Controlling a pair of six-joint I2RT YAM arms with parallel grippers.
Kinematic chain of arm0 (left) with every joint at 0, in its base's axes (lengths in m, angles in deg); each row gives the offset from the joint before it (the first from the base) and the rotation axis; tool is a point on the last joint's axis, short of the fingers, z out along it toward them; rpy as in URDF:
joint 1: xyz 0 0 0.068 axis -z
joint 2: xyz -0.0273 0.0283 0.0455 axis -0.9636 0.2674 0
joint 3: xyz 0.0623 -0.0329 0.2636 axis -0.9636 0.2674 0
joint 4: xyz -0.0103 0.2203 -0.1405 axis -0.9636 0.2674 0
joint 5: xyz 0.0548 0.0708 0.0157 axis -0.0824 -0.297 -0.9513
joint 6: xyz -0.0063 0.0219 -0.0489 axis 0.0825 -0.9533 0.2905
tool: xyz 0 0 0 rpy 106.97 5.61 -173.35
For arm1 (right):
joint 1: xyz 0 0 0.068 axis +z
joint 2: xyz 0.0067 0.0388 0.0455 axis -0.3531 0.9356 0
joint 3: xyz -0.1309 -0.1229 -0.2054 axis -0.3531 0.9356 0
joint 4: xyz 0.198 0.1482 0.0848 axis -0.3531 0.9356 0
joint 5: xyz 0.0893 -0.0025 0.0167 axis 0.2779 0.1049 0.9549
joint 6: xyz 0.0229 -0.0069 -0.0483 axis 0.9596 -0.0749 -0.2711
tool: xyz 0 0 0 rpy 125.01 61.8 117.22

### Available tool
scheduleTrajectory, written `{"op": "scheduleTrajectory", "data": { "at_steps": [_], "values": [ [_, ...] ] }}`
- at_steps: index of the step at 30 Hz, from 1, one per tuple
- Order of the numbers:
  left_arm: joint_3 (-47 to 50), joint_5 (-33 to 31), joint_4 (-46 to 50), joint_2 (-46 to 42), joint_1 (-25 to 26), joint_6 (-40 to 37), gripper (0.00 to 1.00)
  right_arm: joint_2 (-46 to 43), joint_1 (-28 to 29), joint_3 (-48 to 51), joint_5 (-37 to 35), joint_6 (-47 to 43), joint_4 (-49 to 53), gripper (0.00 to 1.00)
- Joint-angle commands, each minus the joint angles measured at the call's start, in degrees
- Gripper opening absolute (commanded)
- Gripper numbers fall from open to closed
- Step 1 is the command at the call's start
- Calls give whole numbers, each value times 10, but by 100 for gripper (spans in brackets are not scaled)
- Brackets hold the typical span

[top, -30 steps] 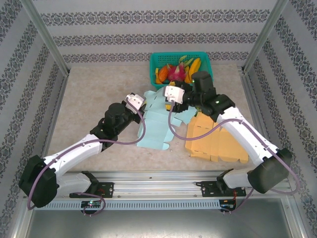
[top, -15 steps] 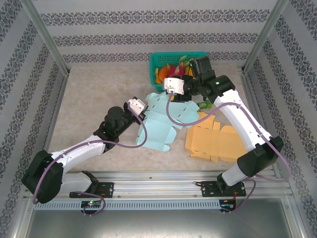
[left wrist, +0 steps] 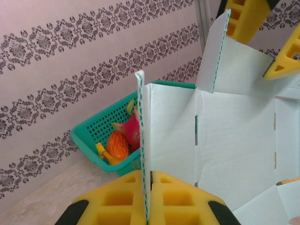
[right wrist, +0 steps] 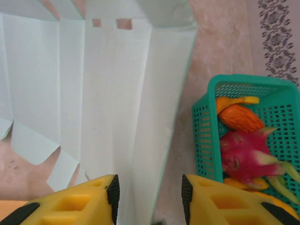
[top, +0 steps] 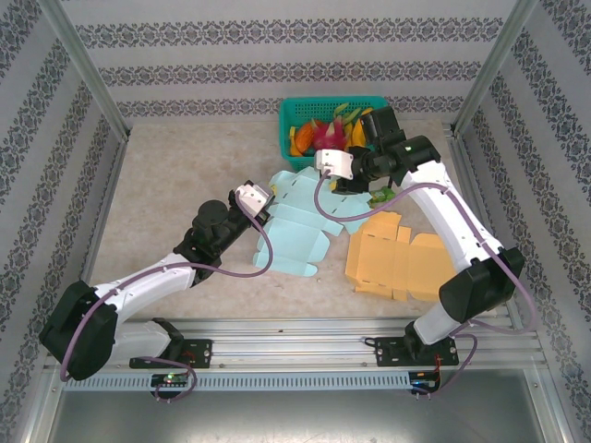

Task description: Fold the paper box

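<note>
Over the last second your right arm has shifted slightly sideways over the pale blue box. The right pincer has narrowed around a flap of the pale blue box, though its jaws are not yet clamped and a gap shows on both sides of the paper. That likely means the next fold is about to start.

The box lies on the tabletop just in front of the basket, partly raised. Your left arm reaches high from the basket's near-left. The left pincer is clenched on an upright box edge.
</note>
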Motion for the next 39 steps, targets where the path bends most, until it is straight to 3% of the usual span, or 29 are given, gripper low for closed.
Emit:
{"op": "scheduleTrajectory", "data": {
  "at_steps": [1, 6, 11, 17, 21, 25, 26, 28, 30, 35, 39],
  "values": [
    [6, -4, -40, -16, -7, -6, 0, 11, -9, -12, 3, -15, 41, 39],
    [11, -5, -49, -17, -7, -3, 0, 16, -17, -4, 3, -17, 43, 39],
    [10, -9, -48, -17, -7, -3, 0, 19, -19, -8, 7, -19, 51, 30],
    [4, -14, -34, -16, -7, 18, 0, 33, -15, -39, 1, -20, 85, 0],
    [-10, -77, -11, -13, -8, 73, 17, 44, 0, -58, -30, -12, 91, 0],
    [33, -220, -55, -28, -10, 167, 37, 53, 29, -52, -84, -11, 66, 0],
    [39, -260, -32, -46, -13, 212, 46, 56, 37, -50, -94, -8, 56, 0],
    [39, -297, 59, -90, -17, 306, 52, 66, 52, -54, -112, 3, 37, 0],
    [40, -281, 145, -138, -19, 385, 52, 85, 66, -70, -127, 11, 33, 0],
    [57, -114, 235, -209, -18, 512, 50, 166, 95, -162, -151, 37, 70, 0],
    [77, -93, 270, -225, -18, 567, 48, 244, 105, -261, -128, 49, 137, 0]
  ]
}}
